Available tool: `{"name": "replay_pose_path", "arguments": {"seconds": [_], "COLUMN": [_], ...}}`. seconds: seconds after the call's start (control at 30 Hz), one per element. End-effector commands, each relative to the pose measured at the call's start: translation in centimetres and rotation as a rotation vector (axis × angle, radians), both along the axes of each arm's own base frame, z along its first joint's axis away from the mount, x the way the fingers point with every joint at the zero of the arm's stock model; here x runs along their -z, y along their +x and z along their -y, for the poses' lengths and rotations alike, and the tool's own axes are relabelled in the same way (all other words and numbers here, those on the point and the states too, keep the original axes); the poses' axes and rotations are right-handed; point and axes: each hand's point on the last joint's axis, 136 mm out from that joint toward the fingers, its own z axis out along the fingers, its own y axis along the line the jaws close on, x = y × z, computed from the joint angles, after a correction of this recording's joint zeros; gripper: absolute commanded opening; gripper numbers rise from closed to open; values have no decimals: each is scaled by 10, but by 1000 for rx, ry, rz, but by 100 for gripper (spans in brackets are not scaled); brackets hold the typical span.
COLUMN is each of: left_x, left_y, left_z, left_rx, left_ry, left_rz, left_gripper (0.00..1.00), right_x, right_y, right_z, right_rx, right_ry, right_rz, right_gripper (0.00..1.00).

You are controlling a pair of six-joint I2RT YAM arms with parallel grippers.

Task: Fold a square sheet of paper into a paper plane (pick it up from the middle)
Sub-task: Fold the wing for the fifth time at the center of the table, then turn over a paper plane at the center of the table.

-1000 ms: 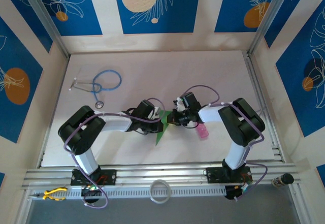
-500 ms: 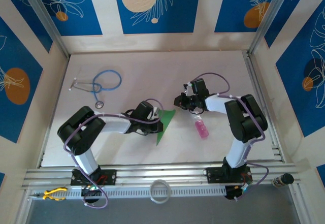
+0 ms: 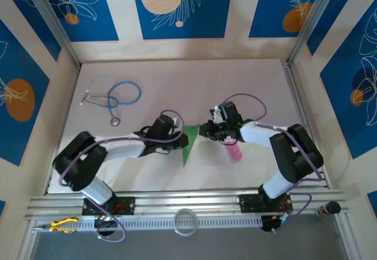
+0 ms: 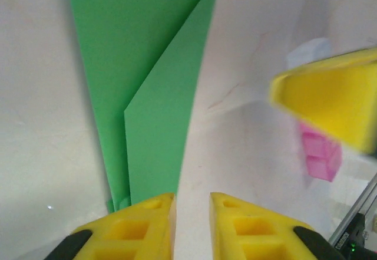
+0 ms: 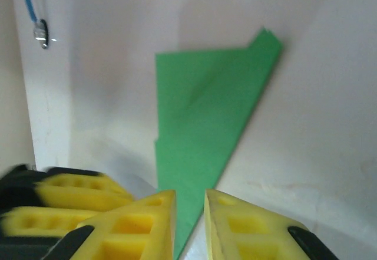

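The folded green paper lies flat near the bottle, between both arms. The left gripper and right gripper stand slightly parted, holding nothing (mid-fold, I'd say). Next comes pinching an edge for another crease.

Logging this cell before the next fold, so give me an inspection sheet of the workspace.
Surface: white table, no spills seen.
Job's things: green paper, folded to a narrow wedge, lying on table.
Clutter: stethoscope far left; pink bottle right of paper.
Grippers: left gripper and right gripper slightly open, holding nothing, flanking paper.
Cables: purple cables looped along both arms.
Surroundings: blue patterned walls; white ring and pliers at front rail.
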Motion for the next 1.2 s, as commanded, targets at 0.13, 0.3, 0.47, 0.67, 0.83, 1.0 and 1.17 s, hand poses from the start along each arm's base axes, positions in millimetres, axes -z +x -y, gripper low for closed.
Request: {"name": "replay_pose_path", "arguments": {"seconds": [0.13,0.3,0.47,0.67,0.83,1.0,1.17], "left_x": [15,19,26,36,42,50,52], "left_y": [-3,-3,0,-1,-1,-4,-7], "left_z": [-36,-21,-16,-15,-14,-16,-15], "left_rx": [-9,50,50,61,68,65,79], "left_ry": [75,25,22,40,52,77,70], "left_rz": [-47,-94,-118,-150,-171,-198,-213], "left_gripper": [27,25,23,21,20,17,17], "right_x": [3,7,12,15,19,21,26], "right_y": [-8,-9,-10,-10,-12,-12,-13], "right_z": [-9,-15,-18,-20,-21,-22,-24], "right_rx": [1,-12,-22,-24,-28,-33,-34], "right_ry": [4,-2,-7,-7,-7,-7,-2], "right_rz": [-30,-45,-62,-74,-86,-90,-108], "right_gripper": [21,22,23,23,23,23,23]}}
